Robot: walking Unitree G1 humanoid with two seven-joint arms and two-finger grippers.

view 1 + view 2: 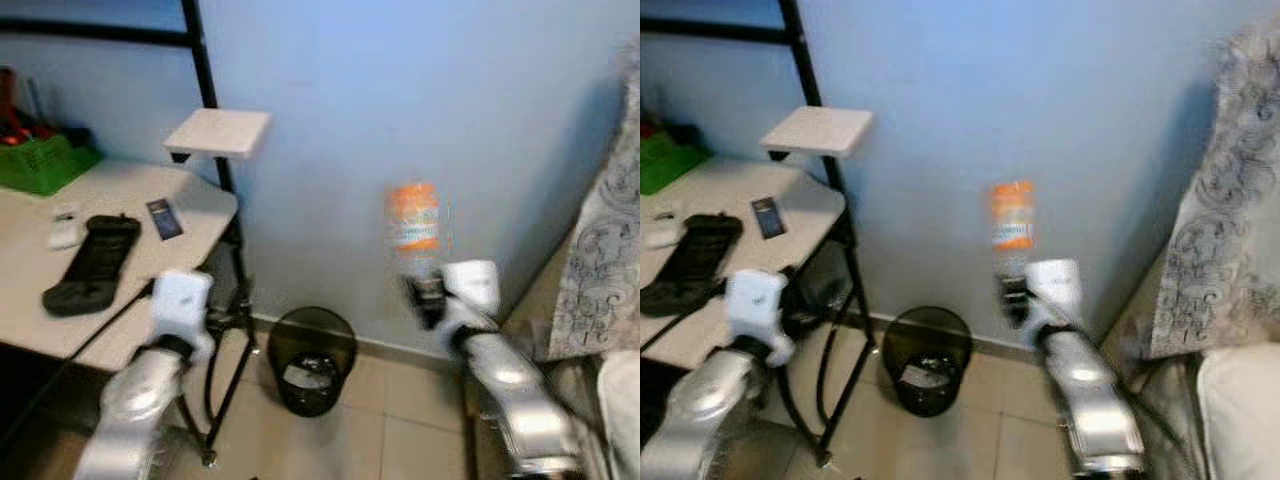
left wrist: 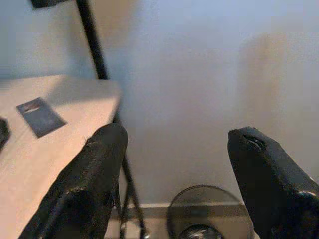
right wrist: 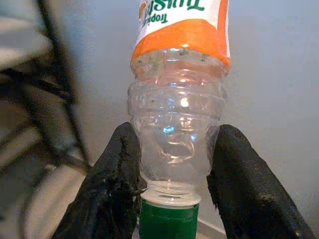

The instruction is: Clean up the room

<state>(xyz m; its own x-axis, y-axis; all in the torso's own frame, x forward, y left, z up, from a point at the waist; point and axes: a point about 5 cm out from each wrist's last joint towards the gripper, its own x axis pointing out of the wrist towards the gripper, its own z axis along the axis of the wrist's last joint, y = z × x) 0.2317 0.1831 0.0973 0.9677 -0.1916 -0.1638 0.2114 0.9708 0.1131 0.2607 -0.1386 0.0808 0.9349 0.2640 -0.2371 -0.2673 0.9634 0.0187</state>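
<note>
The right claw [image 3: 172, 184] grips a clear plastic bottle [image 1: 415, 225] by its neck, one black finger [image 3: 112, 184] on each side just above the green cap [image 3: 167, 216]. The bottle is held upside down in the air, orange label uppermost, in front of the blue wall [image 1: 400, 90]. The left claw [image 2: 179, 189] is open and holds nothing, raised beside the counter's [image 1: 130, 190] right edge. Below and between the two arms, a black mesh wastebasket [image 1: 313, 358] stands on the tiled floor [image 1: 400, 420] against the wall, with some litter inside. On the counter lie a black case [image 1: 92, 263] and a small dark card [image 1: 165, 218]; a green basket [image 1: 40, 162] sits at its far left.
</note>
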